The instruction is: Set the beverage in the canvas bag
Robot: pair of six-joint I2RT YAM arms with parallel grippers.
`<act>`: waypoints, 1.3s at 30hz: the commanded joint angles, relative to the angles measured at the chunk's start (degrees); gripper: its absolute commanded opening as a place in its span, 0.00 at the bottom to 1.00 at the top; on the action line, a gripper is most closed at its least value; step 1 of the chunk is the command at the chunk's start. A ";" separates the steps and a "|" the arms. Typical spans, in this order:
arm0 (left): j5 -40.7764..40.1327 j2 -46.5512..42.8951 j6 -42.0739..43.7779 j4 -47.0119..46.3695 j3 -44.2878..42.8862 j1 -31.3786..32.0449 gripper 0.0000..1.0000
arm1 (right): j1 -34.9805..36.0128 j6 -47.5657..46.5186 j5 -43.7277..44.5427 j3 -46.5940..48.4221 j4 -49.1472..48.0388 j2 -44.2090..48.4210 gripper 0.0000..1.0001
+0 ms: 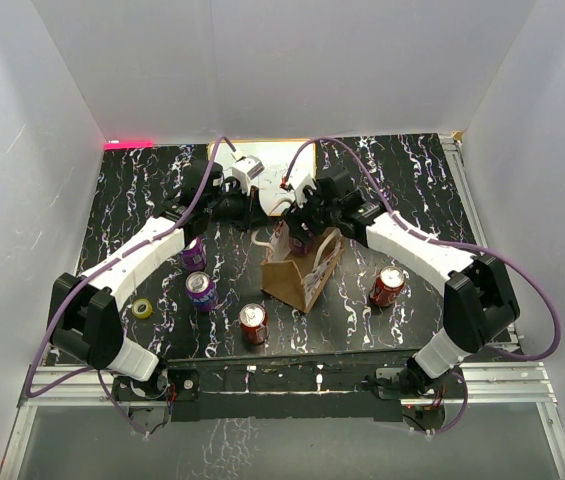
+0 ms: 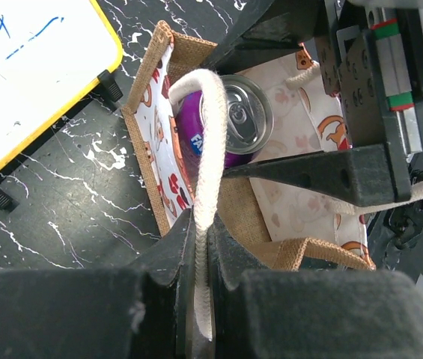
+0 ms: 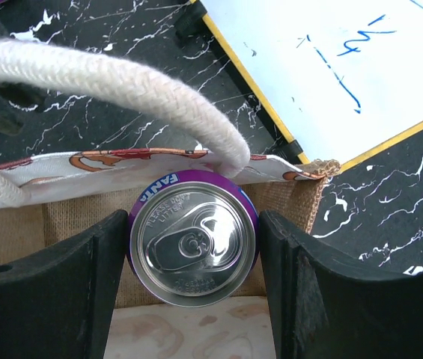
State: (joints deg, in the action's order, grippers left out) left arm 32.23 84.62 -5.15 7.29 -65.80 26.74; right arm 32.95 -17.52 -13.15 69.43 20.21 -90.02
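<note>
Over the bag's mouth, the right gripper (image 3: pixel 194 224) clamps a purple can (image 3: pixel 192 254) while the left gripper (image 2: pixel 202 258) pinches a handle.

The right gripper's two black fingers (image 3: pixel 69 277) press the can's sides. The can is upright, silver top up, down between the walls of the canvas bag (image 2: pixel 140 142), with its lid about level with the rim. The left gripper's fingers are pressed together on one cream rope handle (image 2: pixel 210 134), which arches across the can. Just beyond the bag sits a yellow-edged whiteboard (image 2: pixel 31 75). On the black marbled table (image 1: pixel 122 200), nearer the arm bases, a red can (image 1: pixel 253 323) stands just left of the bag's near end. A second red can (image 1: pixel 388 286) stands to the bag's right. Two other purple cans (image 1: pixel 200 290) and a yellow roll (image 1: pixel 142 308) are off to the left.
</note>
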 commanded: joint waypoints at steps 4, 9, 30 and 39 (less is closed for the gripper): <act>3.09 -2.87 1.25 0.97 0.91 -0.11 0.00 | 0.06 1.16 1.89 -2.05 -11.42 -0.01 0.08; 4.15 -3.08 1.28 0.89 1.28 -0.11 0.00 | 0.18 0.60 1.82 -3.65 -12.67 -0.81 0.08; 5.56 -2.79 1.85 0.27 2.51 -0.11 0.00 | 0.20 4.07 4.88 -7.37 -20.02 -4.08 0.25; 5.33 -2.89 2.30 0.29 2.67 -0.11 0.00 | 0.27 3.63 4.20 -5.81 -17.06 -3.26 0.65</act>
State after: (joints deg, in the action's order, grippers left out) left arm 36.10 84.44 -3.66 6.87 -63.92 26.74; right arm 33.01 -13.96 -8.95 61.98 6.94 -94.24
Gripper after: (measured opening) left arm 0.044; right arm 0.670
